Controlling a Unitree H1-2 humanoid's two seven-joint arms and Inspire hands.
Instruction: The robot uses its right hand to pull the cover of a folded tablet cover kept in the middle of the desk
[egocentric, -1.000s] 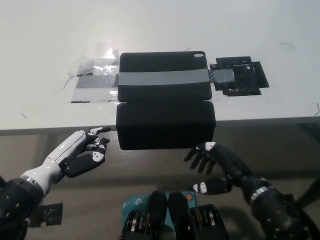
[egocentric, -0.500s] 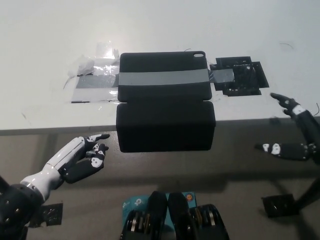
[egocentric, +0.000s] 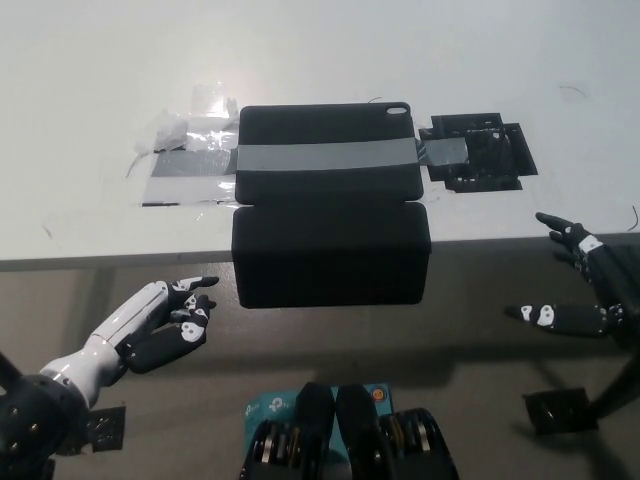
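Note:
The black tablet cover lies unfolded in the middle of the white desk. Its back half is held down by a grey tape band. Its front flap hangs out past the desk's front edge. My black right hand is open at the right edge of the head view, at the desk edge and well clear of the flap. My white left hand rests open at the lower left, below the desk edge, left of the flap.
Clear and grey tape patches stick to the desk left of the cover. A black tape patch lies to its right. A teal label shows on the floor below.
My right hand went from under the flap's right corner out to the right edge of the view, then settled slightly lower. My left hand sank a little. The cover stayed put.

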